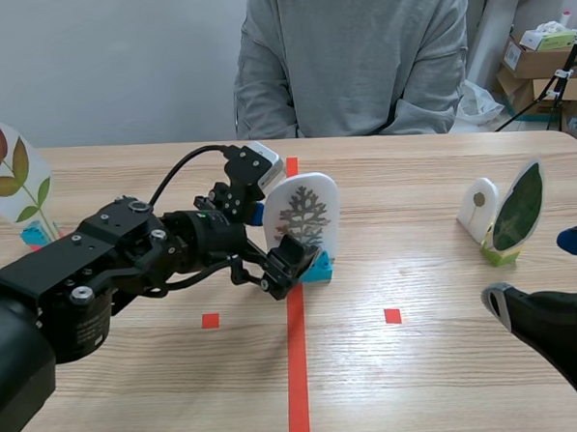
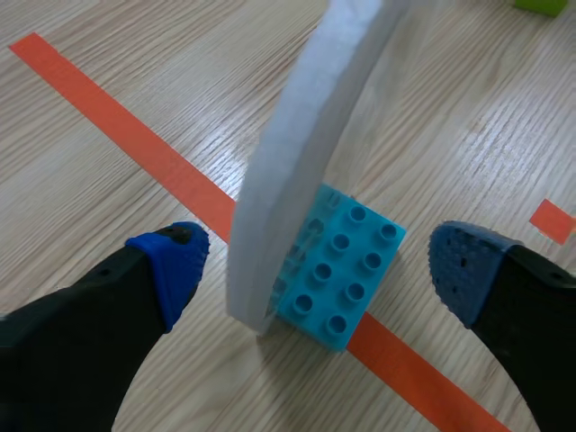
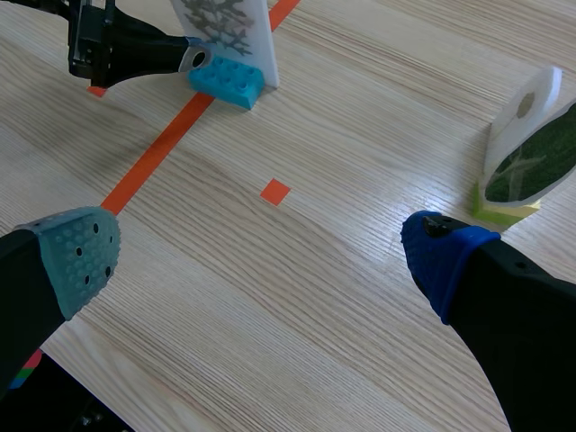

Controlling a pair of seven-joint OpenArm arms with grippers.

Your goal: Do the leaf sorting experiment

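Note:
A white card with a grey lobed leaf (image 1: 303, 218) stands upright in a cyan brick (image 1: 317, 268) on the red centre tape. My left gripper (image 1: 276, 246) is open around it; in the left wrist view the card (image 2: 306, 153) and its brick (image 2: 340, 267) sit between the blue pads (image 2: 175, 267), apart from both. At the right stand a green-leaf card (image 1: 517, 210) in a lime brick and a small white card (image 1: 480, 206) behind it. My right gripper (image 3: 261, 247) hovers open over bare table, near the green-leaf card (image 3: 531, 155).
A card with red and green leaves (image 1: 11, 177) stands at the far left edge. A person in a grey sweater (image 1: 353, 53) sits across the table. Cardboard boxes (image 1: 542, 62) stand behind at the right. Small red tape squares (image 1: 392, 315) mark the table.

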